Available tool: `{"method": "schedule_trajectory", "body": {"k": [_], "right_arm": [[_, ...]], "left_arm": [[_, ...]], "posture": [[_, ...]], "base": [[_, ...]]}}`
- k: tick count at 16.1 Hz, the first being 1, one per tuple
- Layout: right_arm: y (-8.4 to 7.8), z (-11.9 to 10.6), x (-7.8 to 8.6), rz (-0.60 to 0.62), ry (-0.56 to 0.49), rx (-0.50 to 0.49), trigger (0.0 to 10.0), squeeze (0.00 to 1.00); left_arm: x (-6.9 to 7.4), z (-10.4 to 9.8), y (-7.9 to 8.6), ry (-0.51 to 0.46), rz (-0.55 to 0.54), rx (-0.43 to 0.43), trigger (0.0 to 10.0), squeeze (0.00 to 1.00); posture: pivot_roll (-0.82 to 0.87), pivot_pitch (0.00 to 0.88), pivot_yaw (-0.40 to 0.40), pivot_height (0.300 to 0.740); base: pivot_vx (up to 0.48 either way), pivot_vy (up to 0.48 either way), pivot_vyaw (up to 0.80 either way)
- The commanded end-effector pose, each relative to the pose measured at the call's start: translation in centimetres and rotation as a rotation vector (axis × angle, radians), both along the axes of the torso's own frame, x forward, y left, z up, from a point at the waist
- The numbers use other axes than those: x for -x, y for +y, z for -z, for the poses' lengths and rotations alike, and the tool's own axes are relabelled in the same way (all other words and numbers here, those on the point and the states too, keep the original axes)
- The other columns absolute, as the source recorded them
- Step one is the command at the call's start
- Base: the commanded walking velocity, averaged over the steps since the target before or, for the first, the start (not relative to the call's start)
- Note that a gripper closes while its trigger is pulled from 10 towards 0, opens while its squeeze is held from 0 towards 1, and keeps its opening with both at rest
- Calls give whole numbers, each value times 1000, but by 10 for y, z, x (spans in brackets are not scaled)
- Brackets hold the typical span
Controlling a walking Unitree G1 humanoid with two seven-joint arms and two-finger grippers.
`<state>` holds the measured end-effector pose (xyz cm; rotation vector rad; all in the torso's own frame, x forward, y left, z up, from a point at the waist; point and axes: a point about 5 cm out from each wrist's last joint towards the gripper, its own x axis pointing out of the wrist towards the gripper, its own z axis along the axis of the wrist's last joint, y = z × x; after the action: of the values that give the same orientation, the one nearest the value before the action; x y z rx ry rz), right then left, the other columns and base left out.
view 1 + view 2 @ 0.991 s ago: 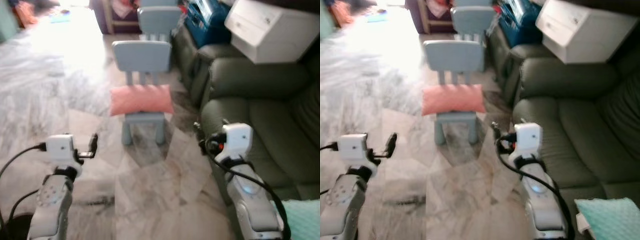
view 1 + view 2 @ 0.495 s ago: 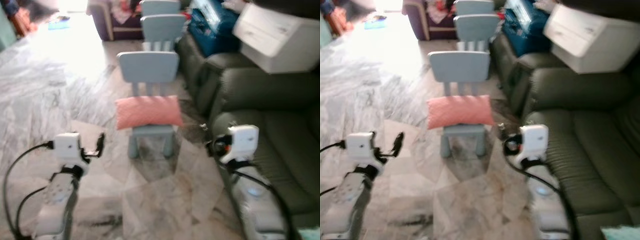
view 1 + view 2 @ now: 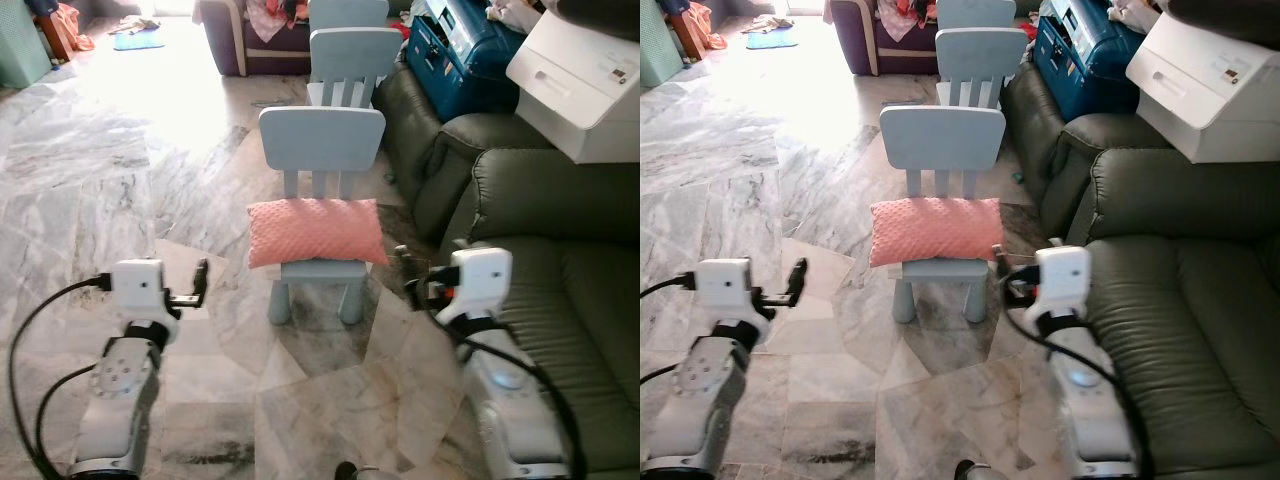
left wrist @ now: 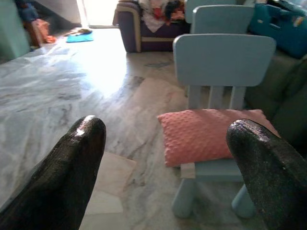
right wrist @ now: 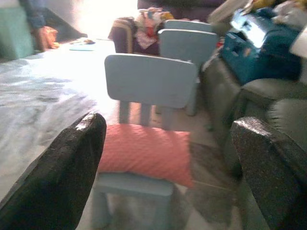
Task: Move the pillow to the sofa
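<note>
A salmon-pink pillow (image 3: 315,230) lies across the seat of a small light-blue chair (image 3: 322,139) straight ahead of me, overhanging both sides. A dark green sofa (image 3: 570,290) stands to the right of the chair. My left gripper (image 3: 201,279) is held up left of the chair, short of it, open with nothing between its fingers (image 4: 76,158). My right gripper (image 3: 409,270) hovers just right of the chair's front, beside the sofa's front edge, also open and empty. Both wrist views look at the pillow (image 5: 144,151) between the spread fingers (image 5: 72,167).
A second light-blue chair (image 3: 343,55) stands behind the first. A blue case (image 3: 465,55) and a white box (image 3: 585,85) rest on the sofa's far end. A purple couch (image 3: 255,35) is at the back. Marble floor (image 3: 90,180) spreads to the left.
The whole picture has shifted and sharpened, so the camera moved; the chair and pillow sit lower and further right in view. Both arms stay raised and open. The pillow stays on the chair.
</note>
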<state>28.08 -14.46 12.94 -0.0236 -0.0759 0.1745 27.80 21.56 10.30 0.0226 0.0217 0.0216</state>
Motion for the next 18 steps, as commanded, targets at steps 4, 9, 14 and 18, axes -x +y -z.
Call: {"method": "schedule_trajectory", "body": {"k": [4,9,14,18], "right_arm": [[-7,-2,0,29,-6,11,10000,0],[-5,-2,-1,26,-4,8,10000,0],[-5,-2,-1,23,-3,9,10000,0],[-6,-2,0,23,-3,9,10000,0]], "left_arm": [[0,5,-2,29,0,8,10000,0],[0,5,0,26,-12,19,10000,0],[-3,1,-2,17,-2,52,10000,0],[-3,1,-2,18,-8,64,10000,0]], "posture": [[-80,127,-19,740],[-76,124,-21,740],[-75,121,-23,740],[-77,127,-25,740]], "base": [[0,-188,0],[0,0,0],[0,0,0],[0,0,0]]}}
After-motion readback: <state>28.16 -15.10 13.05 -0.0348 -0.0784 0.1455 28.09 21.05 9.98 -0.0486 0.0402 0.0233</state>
